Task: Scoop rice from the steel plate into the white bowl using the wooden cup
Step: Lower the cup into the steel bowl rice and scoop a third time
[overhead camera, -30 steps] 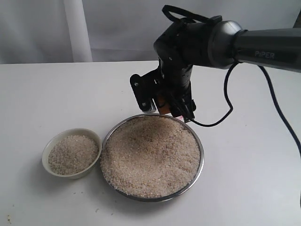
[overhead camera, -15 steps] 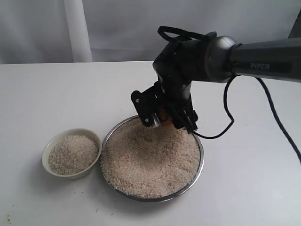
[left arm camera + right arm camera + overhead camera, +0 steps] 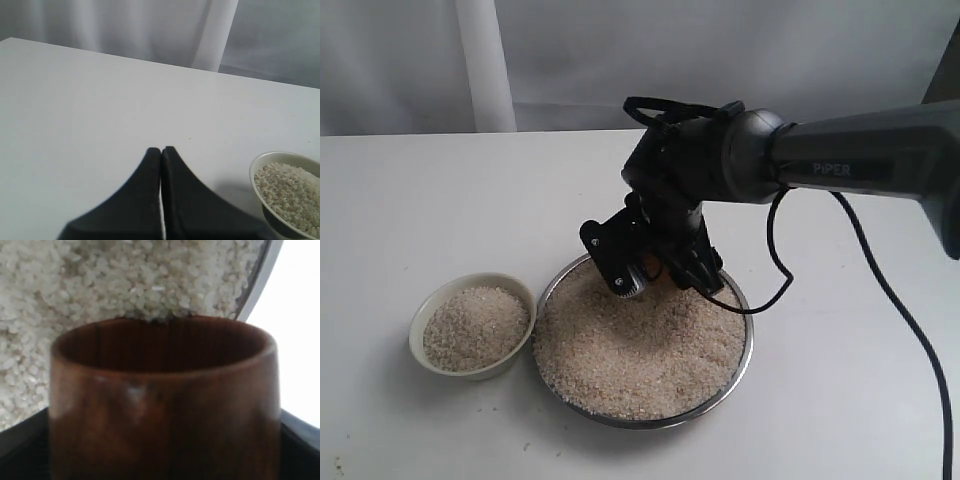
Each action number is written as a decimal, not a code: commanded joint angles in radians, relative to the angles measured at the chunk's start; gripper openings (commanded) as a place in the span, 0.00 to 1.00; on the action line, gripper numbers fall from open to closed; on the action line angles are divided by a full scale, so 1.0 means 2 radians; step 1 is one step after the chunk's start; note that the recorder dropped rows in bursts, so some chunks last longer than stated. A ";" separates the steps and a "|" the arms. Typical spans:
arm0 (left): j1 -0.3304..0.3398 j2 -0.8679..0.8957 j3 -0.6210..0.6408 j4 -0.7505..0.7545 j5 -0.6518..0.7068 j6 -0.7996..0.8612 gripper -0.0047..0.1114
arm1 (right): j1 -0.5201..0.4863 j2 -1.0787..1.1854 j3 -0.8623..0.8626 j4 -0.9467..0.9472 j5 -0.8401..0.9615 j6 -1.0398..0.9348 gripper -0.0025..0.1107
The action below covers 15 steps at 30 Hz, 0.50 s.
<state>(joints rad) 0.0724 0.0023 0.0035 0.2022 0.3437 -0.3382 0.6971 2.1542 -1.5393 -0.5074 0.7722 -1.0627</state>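
Note:
The steel plate [image 3: 746, 345] sits at the table's middle, heaped with pale rice [image 3: 640, 345]. My right gripper [image 3: 655, 272] is down at the plate's far edge, shut on the wooden cup [image 3: 160, 405]. The cup's open mouth faces the rice [image 3: 125, 280] and its rim touches the grains beside the plate's rim [image 3: 257, 280]. The arm hides most of the cup in the exterior view. The white bowl [image 3: 440, 368] stands left of the plate and holds rice. My left gripper [image 3: 161, 150] is shut and empty over bare table, with the bowl [image 3: 257, 172] close by.
The right arm's black cable [image 3: 775, 270] loops down just past the plate's far right rim. A white curtain [image 3: 485, 60] hangs behind the table. A few stray grains [image 3: 340, 465] lie near the front left edge.
My right gripper has come down and to the left with the cup, from above the plate's far rim into the rice at its far edge. The bowl and plate have not moved.

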 commanded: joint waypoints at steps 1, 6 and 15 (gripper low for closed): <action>-0.001 -0.001 -0.002 -0.003 -0.003 -0.001 0.04 | 0.006 0.004 0.001 -0.005 -0.005 -0.003 0.02; -0.001 -0.001 -0.002 -0.003 -0.003 -0.001 0.04 | 0.018 0.017 0.001 -0.005 -0.005 -0.004 0.02; -0.001 -0.001 -0.002 -0.003 -0.003 -0.001 0.04 | 0.050 0.026 0.001 0.028 -0.014 -0.004 0.02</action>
<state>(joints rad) 0.0724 0.0023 0.0035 0.2022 0.3437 -0.3382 0.7854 2.1999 -1.5393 -0.4957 0.7633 -1.0647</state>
